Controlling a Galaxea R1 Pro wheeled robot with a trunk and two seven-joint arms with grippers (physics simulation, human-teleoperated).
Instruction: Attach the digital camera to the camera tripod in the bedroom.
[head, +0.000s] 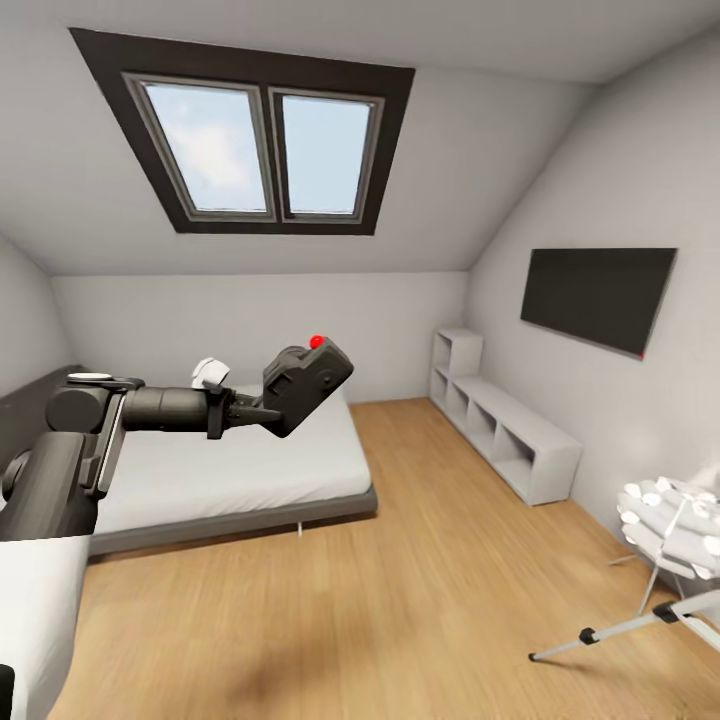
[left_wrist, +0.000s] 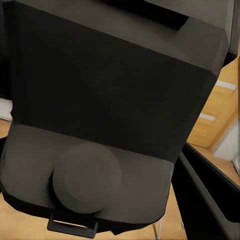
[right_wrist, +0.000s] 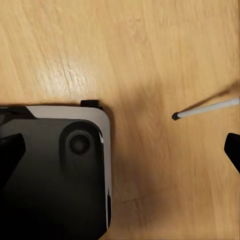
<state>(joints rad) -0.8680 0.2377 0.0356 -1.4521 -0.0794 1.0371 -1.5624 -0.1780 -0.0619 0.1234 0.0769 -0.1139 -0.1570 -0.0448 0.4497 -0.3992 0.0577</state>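
The digital camera (head: 305, 385) is held aloft above the bed (head: 230, 460), pinched in the left gripper (head: 262, 405). A rigid, light, fragile body is judged; grip belongs on its flat sides. It is tilted, red button uppermost. A camera tripod (head: 640, 625) leg lies near the lamp (head: 672, 522). The right fingers are apart and empty.

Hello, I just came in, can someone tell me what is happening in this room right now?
A two-armed robot is carrying the digital camera in its left gripper, held up in the air in front of the bed, red button on top. The camera tripod is at the lower right of the head view, near a white lamp; one silver leg with a black foot reaches over the wood floor. The camera is not yet on the tripod.
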